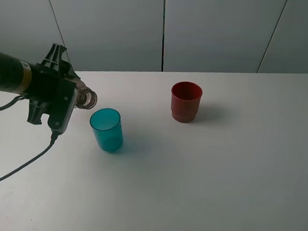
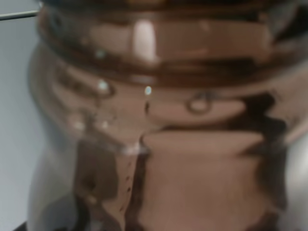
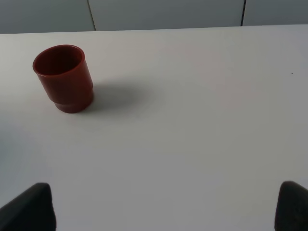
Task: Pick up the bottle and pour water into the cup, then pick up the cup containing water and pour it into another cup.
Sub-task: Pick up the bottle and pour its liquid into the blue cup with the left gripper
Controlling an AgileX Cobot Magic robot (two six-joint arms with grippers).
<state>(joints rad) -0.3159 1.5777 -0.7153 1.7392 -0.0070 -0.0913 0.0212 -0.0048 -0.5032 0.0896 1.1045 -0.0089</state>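
Note:
My left gripper is shut on the bottle, which lies tipped almost level, its open threaded neck just above and left of the rim of the teal cup. The brownish bottle body fills the left wrist view, and the fingers are hidden there. The teal cup stands upright at the table's left centre. The red cup stands upright further back and to the right; it also shows in the right wrist view. My right gripper is open and empty, well away from the red cup, and is out of the exterior view.
A black cable trails from the left arm across the front left of the white table. The table's back edge meets grey wall panels.

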